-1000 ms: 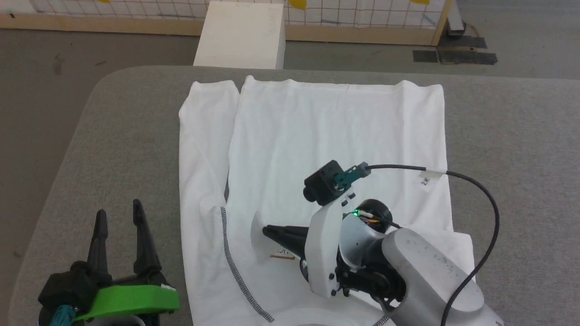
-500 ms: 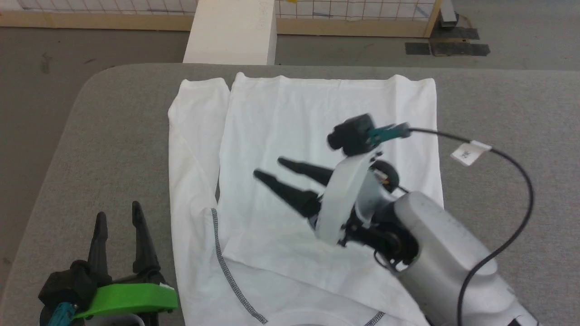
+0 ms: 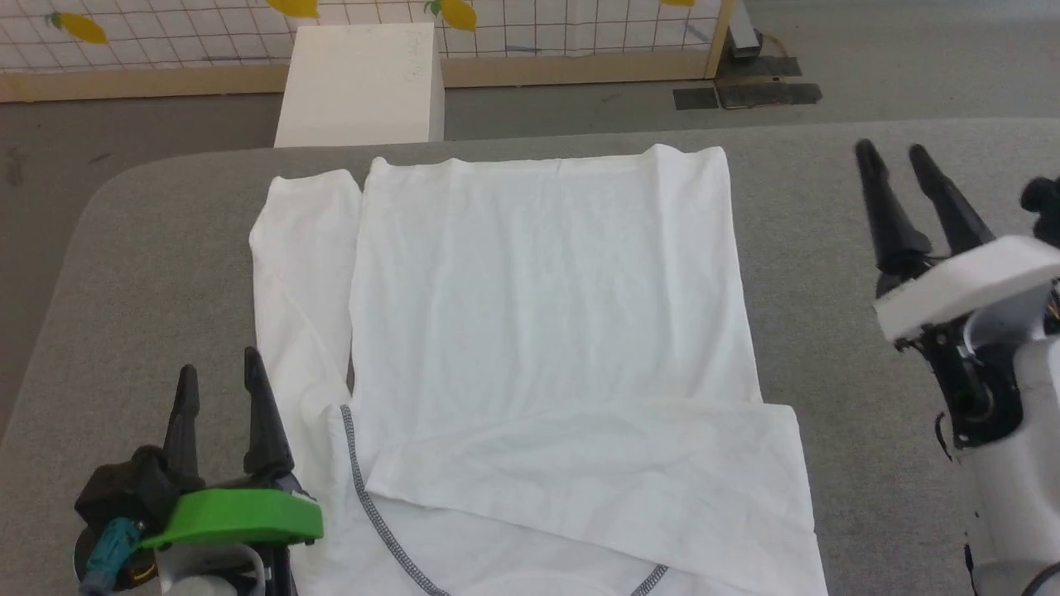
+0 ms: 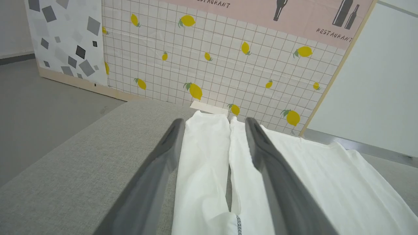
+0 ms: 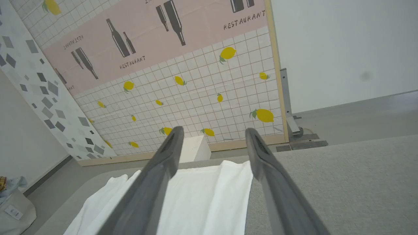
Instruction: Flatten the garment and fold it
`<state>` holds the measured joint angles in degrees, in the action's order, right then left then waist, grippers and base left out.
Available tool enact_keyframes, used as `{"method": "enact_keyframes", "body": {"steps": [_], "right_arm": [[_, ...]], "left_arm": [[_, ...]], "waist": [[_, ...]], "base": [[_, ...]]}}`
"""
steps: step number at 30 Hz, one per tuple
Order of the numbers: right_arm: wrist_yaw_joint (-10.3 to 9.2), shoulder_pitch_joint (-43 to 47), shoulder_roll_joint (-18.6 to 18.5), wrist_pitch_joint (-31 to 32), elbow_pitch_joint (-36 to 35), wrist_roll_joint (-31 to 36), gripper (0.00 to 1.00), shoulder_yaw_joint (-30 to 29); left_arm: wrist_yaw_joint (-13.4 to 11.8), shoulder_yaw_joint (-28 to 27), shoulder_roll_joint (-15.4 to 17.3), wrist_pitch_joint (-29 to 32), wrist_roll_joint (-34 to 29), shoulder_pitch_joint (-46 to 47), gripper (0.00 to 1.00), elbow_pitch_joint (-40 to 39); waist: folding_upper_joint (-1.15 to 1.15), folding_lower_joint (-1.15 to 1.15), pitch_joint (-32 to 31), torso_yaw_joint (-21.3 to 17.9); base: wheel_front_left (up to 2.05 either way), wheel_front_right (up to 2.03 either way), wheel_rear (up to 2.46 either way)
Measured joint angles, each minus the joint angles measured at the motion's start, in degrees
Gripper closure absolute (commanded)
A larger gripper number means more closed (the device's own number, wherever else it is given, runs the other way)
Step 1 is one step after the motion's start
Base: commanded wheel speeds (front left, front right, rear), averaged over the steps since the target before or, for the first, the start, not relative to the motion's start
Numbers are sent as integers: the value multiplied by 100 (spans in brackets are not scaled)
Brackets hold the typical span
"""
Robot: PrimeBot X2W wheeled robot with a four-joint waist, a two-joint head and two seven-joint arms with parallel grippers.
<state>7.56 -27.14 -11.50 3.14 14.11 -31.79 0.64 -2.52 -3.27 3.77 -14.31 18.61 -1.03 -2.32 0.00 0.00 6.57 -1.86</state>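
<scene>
Since the earlier frame the right gripper (image 3: 891,151) has left the cloth's middle; it now stands at the frame's right edge over the bare grey fabric tabletop (image 3: 828,273), fingers wide, empty. Flat mid-frame lies the white thin long-sleeved shirt with grey zigzag seams (image 3: 546,314), a sleeve folded across its lower part, top hem near the table's far edge. Open grey margin both sides. Lower left: left gripper (image 3: 220,366), wide, empty, beside the other sleeve.
</scene>
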Motion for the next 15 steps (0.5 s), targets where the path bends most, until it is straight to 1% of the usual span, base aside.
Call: {"method": "enact_keyframes", "body": {"steps": [3, 4, 7, 10, 15], "right_arm": [[0, 293, 91, -33, -78, 201, 0, -498], [0, 365, 122, -56, -130, 345, 0, -628], [0, 437, 330, -65, -330, 435, 0, -1038], [0, 483, 445, -32, -552, 500, 0, -1350], [0, 485, 502, 135, -981, 513, 0, -1664]], "left_arm": [[19, 14, 55, 137, 8, 252, 0, 126], [26, 8, 100, 192, 12, 364, 0, 167], [73, -27, 268, 432, 65, 775, 0, 285], [124, -31, 527, 927, 120, 1462, 0, 533], [152, -30, 1053, 2115, 199, 3004, 0, 1092]], "waist": [[0, 0, 74, -38], [0, 0, 113, -52], [0, 0, 246, -106], [0, 0, 434, -148], [0, 0, 854, -203]], "base": [[0, 0, 0], [0, 0, 0], [0, 0, 0], [0, 0, 0], [0, 0, 0]]}}
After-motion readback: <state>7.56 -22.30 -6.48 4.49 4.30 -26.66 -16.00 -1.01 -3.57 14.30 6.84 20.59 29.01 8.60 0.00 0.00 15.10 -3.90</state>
